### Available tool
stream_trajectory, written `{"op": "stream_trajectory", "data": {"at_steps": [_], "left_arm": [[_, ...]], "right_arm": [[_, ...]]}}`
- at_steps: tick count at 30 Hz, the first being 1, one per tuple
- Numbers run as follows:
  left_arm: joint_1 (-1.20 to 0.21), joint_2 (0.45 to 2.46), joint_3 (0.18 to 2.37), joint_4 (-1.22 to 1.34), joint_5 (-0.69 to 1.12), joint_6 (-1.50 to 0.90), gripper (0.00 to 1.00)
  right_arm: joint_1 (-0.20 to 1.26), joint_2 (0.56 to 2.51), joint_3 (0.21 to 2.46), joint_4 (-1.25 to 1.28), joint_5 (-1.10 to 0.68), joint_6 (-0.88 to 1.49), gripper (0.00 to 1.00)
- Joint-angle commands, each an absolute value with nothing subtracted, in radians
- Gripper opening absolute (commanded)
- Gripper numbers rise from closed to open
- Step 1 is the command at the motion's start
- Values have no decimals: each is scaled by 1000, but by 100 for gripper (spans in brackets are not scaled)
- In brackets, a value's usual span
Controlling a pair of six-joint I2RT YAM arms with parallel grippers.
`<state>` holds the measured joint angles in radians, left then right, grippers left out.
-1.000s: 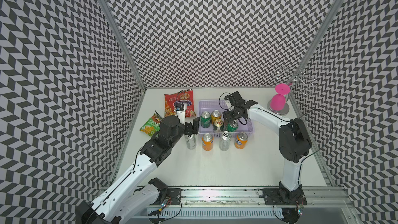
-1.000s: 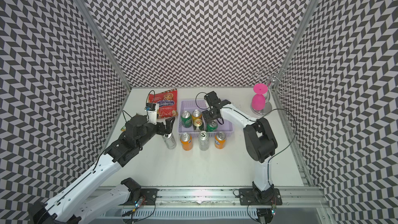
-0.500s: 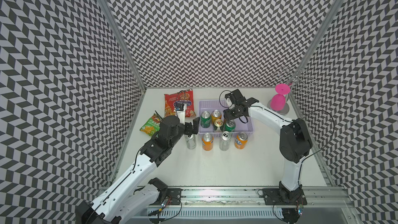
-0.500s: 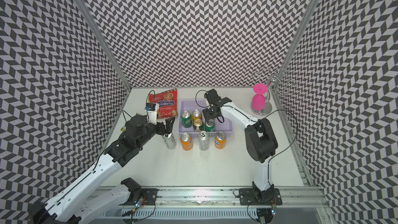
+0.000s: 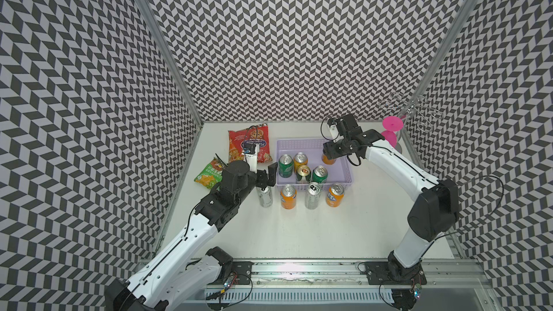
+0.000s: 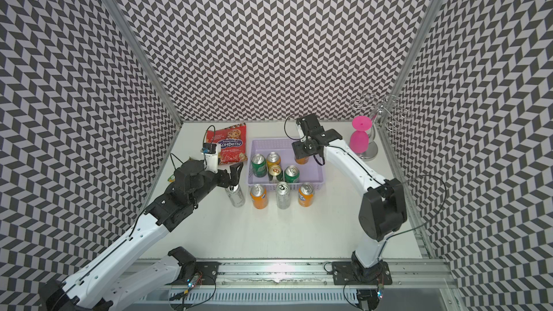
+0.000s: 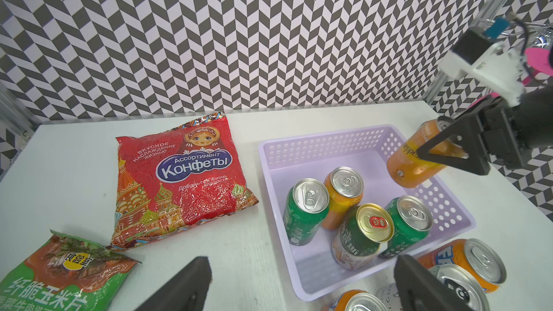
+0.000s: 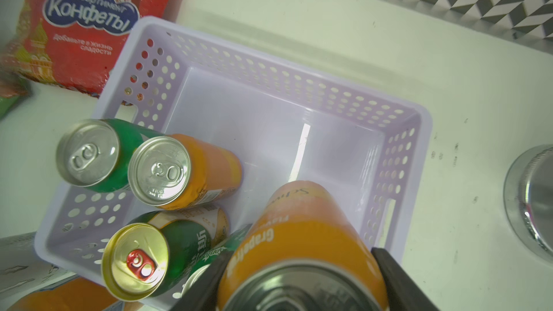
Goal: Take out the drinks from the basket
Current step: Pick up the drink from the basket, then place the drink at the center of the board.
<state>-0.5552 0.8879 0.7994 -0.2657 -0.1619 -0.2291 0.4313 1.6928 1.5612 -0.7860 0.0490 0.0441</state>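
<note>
Currently, an orange can [image 8: 299, 228] is gripped between the right fingers [image 8: 398, 279], apparently lifted above the lavender basket [image 5: 299, 144], which holds four other cans [image 5: 285, 166]. The left fingers [image 7: 185, 285] are spread wide over a slim silver can [image 5: 264, 200] standing on the surface [image 5: 329, 234] beside the basket.

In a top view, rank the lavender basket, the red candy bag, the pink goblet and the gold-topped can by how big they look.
Largest to smallest:
1. lavender basket
2. red candy bag
3. pink goblet
4. gold-topped can
The goblet stands farther back than the can, yet it plainly looks bigger.
</note>
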Motion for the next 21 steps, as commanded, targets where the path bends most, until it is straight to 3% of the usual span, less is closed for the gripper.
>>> {"op": "stream_trajectory", "data": {"at_steps": [1, 21], "left_arm": [[-548, 875, 798, -261, -153, -231, 99], [-548, 885, 791, -234, -131, -239, 99]], "right_arm": [[401, 1576, 1533, -733, 73, 41, 56], [358, 1207, 1176, -719, 176, 183, 55]]}}
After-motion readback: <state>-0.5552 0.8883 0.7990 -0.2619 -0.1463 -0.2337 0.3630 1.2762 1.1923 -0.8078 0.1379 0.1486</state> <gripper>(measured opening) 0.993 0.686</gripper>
